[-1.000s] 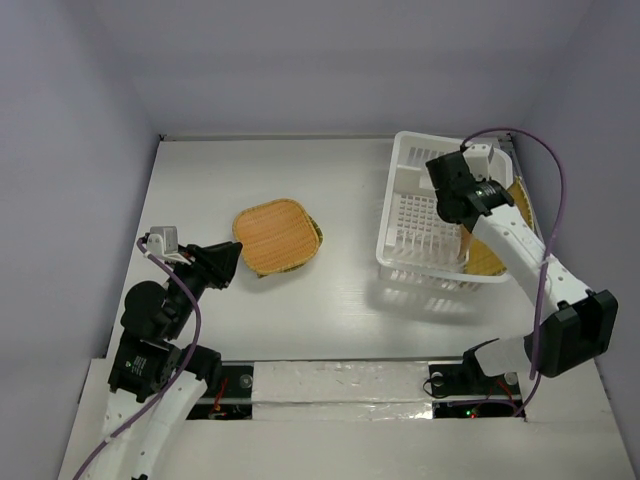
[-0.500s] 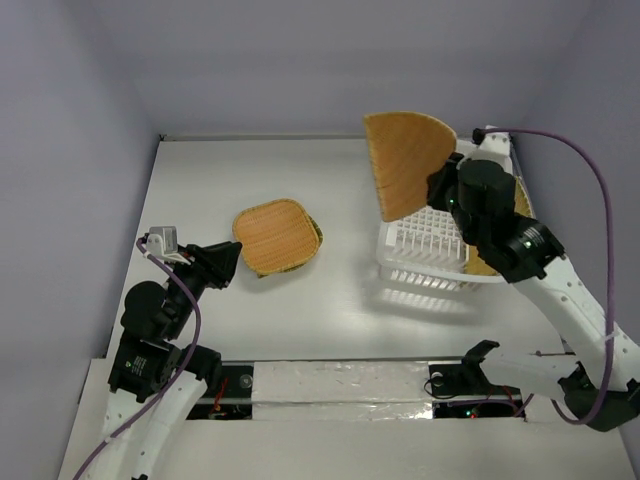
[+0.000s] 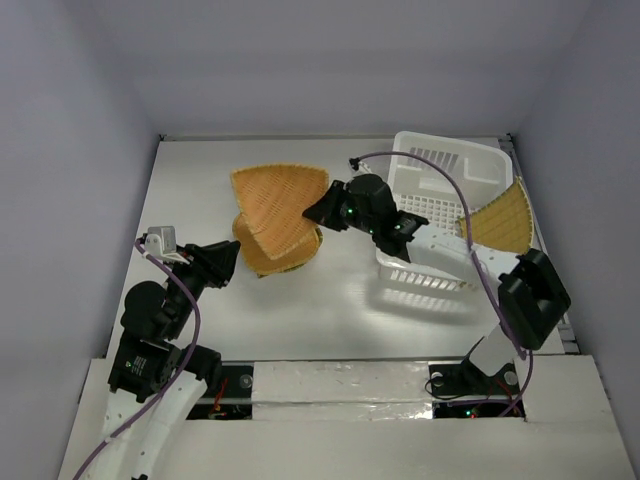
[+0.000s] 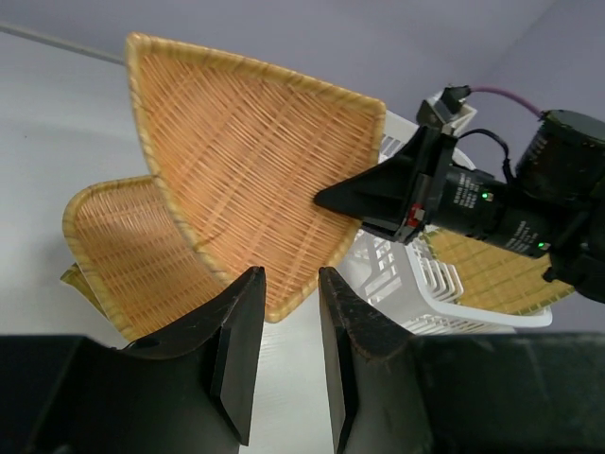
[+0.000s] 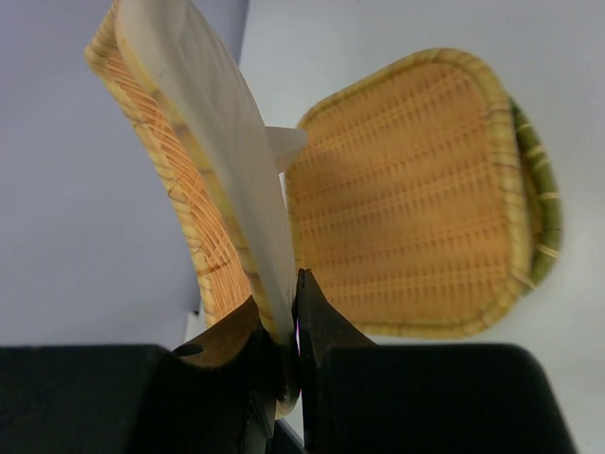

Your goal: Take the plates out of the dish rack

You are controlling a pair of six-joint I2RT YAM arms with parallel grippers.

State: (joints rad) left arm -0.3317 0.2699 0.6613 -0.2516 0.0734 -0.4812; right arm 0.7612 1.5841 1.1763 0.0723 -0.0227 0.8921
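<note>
Transfer of one plate from rack to stack is judged to be the step in hand. Left of centre in the top view, the held plate [image 3: 282, 195] is pinched by its rim in the right gripper [image 3: 322, 208]. The right wrist view shows the jaws closed tight on that rim. The plate is tilted steeply and is positioned over the stacked plates [image 3: 262, 258], where a square plate lies uppermost on the table [image 3: 200, 180]. Whether the held plate's lower edge touches the stack cannot be told. The dish rack [image 3: 445, 160] is located at the upper right. Another plate [image 3: 497, 222] is seen at its right wall, though it cannot be determined whether that plate stands inside or leans on the outside. The left gripper [image 4: 288, 284] is empty, with its fingers set a narrow gap apart, and is parked at the lower left, near the stack. For the next move, the held plate should be levelled, centred over the square plate and lowered until it is supported. Only then should the jaws be opened, since early release from this tilt would likely let the plate slide off. The plate at the rack is judged to be left for unloading.
</note>
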